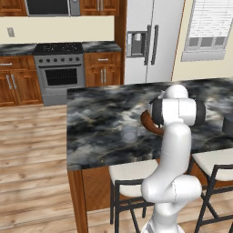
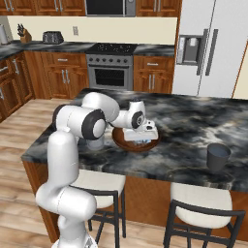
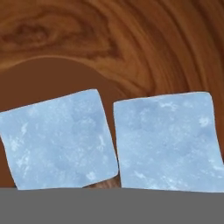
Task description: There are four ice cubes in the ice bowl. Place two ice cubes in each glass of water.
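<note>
Two pale blue ice cubes lie side by side, very close to the hand camera: the left cube [image 3: 59,142] and the right cube [image 3: 168,142]. They rest on the wood of the ice bowl [image 3: 131,48]. My gripper [image 2: 141,137] reaches down into the bowl [image 2: 118,139] on the dark marble island; its fingers are hidden, so its state is unclear. My arm covers most of the bowl [image 1: 145,121] in the left base view. One clear glass of water [image 1: 129,133] stands left of the bowl. A darker glass [image 2: 218,157] stands far right near the island's front edge.
The island counter [image 2: 193,121] has a front edge close to the bowl. Two stools [image 2: 201,201] stand below that edge. The stove [image 1: 59,70] and the fridge [image 1: 152,41] stand across the wooden floor.
</note>
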